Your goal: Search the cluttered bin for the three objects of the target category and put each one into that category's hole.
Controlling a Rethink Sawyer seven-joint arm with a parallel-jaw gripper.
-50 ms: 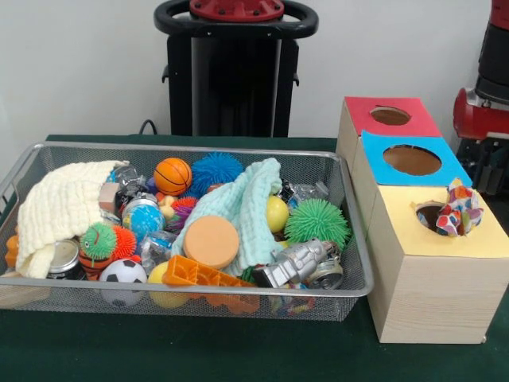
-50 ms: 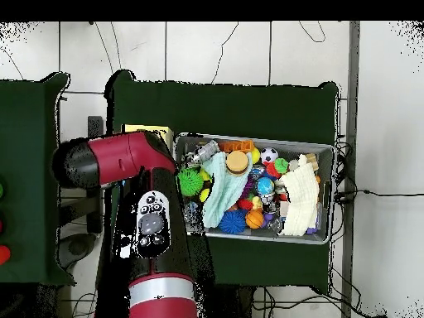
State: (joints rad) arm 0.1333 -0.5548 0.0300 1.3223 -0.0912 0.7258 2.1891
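A wire-mesh bin (image 1: pixel 183 146) full of clutter sits on the green table. Two cloths lie in it: a cream one (image 1: pixel 64 207) draped over the left end and a mint one (image 1: pixel 242 203) in the middle. To the right stand three wooden boxes with holes, topped red (image 1: pixel 390 116), blue (image 1: pixel 411 160) and yellow (image 1: pixel 469 239). A patterned multicolour cloth (image 1: pixel 457 211) is stuffed partway into the yellow box's hole. From overhead, the bin (image 2: pixel 248 138), cream cloth (image 2: pixel 302 195) and mint cloth (image 2: pixel 218 195) show. The red arm (image 2: pixel 124 157) covers the boxes. The gripper shows at the right edge of the front view.
Around the cloths lie a basketball (image 1: pixel 172 175), a blue spiky ball (image 1: pixel 216 169), a green spiky ball (image 1: pixel 317 221), an orange disc (image 1: pixel 211 241), a silver robot toy (image 1: pixel 298 263), a soccer ball (image 1: pixel 122 274) and a can (image 1: pixel 64 259). Arm links (image 1: pixel 485 87) stand at the right edge.
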